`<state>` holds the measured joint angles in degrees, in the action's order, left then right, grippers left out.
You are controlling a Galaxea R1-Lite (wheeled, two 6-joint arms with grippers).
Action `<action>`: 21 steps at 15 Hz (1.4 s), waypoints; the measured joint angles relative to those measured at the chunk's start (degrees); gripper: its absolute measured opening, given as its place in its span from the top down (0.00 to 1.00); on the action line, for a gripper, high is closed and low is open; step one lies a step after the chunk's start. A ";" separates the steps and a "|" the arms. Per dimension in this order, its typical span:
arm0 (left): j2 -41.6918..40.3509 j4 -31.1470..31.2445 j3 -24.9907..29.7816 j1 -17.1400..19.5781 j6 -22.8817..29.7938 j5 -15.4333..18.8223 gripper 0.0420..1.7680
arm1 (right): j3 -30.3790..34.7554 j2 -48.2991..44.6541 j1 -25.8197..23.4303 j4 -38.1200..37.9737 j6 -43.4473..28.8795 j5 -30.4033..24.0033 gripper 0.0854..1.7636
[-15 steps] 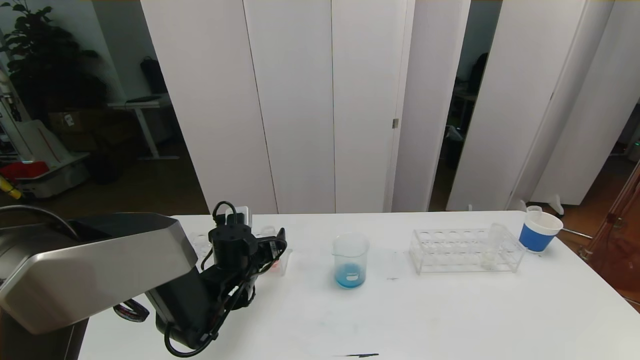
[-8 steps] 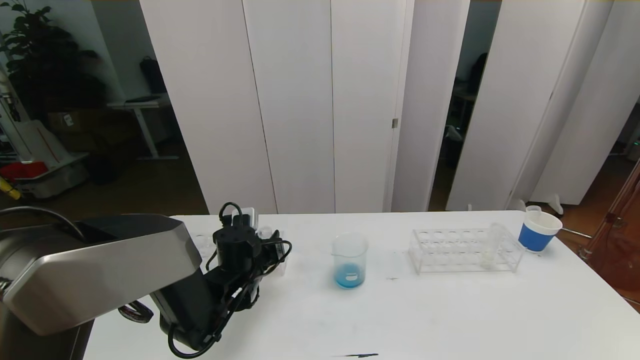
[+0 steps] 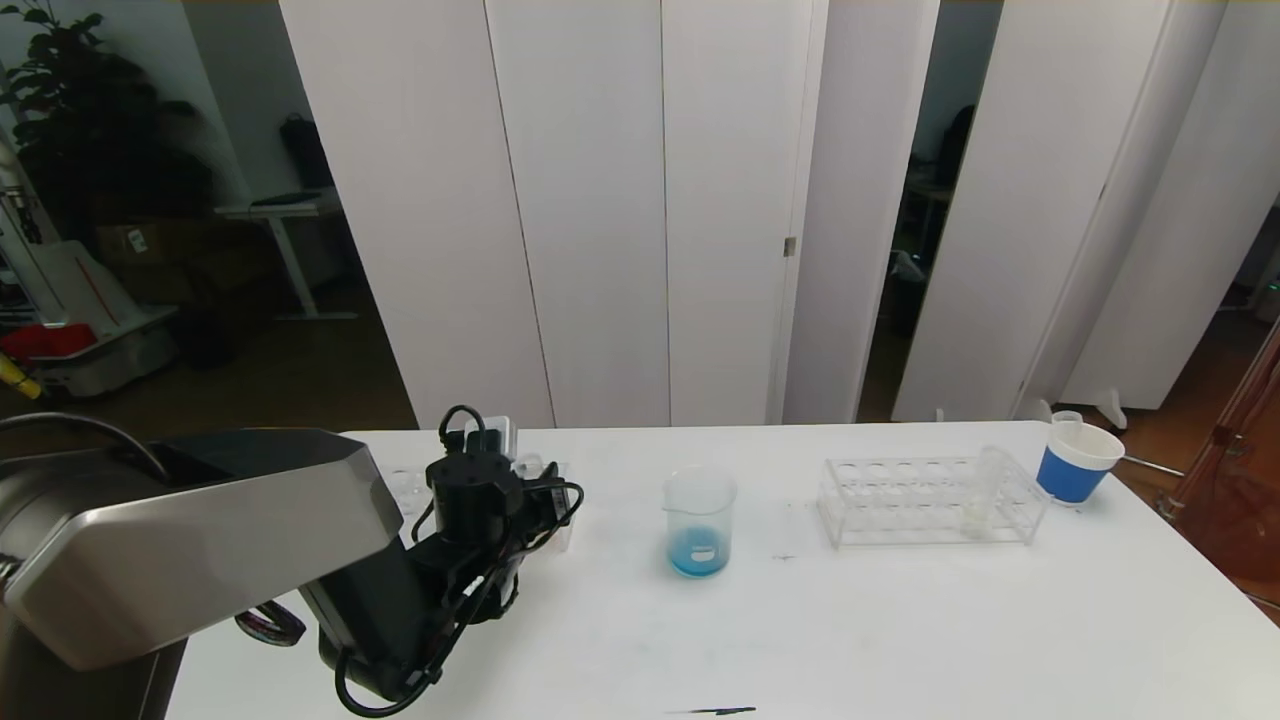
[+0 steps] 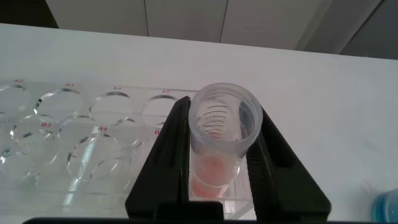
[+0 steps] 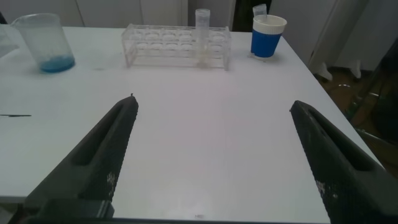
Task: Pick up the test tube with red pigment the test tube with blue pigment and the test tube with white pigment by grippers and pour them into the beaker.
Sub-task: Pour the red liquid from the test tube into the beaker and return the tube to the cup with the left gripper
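Observation:
In the left wrist view the test tube with red pigment (image 4: 222, 124) stands upright in the end hole of a clear rack (image 4: 74, 124). My left gripper (image 4: 224, 109) is shut on it, one black finger (image 4: 177, 155) pressed on each side. The head view hides this grip behind the left wrist (image 3: 470, 495). The beaker (image 3: 700, 520) stands mid-table with blue liquid at its bottom. The test tube with white pigment (image 5: 202, 37) stands in the right rack (image 3: 930, 500). My right gripper (image 5: 213, 102) hangs open over bare table. The test tube with blue pigment is out of view.
A blue-banded paper cup (image 3: 1075, 465) with a small clear item in it stands at the far right, beyond the right rack. A thin black mark (image 3: 715, 711) lies near the table's front edge. The left arm's bulky link (image 3: 190, 530) covers the front left corner.
My left gripper has closed from open onto the red-pigment tube, after shifting slightly toward the rack. The beaker, the right rack and the right gripper have not moved.

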<state>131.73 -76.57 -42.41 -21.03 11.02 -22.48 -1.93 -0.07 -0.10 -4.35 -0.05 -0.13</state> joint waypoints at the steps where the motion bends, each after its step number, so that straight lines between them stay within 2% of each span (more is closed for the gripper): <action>1: -0.15 0.11 -0.06 0.00 -0.06 0.02 0.67 | 0.00 0.00 0.00 0.00 0.00 -0.02 0.01; 7: -2.10 0.09 -0.30 -0.13 -0.44 -0.06 0.68 | 0.00 0.00 0.00 -0.02 0.00 -0.02 0.01; 12: -6.07 4.30 -0.23 -1.12 -0.91 -0.10 0.68 | 0.00 0.00 0.00 -0.02 0.02 -0.02 0.01; 21: -17.31 12.93 -0.26 -2.26 -5.18 0.29 0.68 | 0.00 0.00 0.00 -0.02 0.00 0.00 0.01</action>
<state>114.42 -63.63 -42.67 -23.28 5.84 -22.19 -1.93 -0.07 -0.10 -4.38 -0.05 -0.13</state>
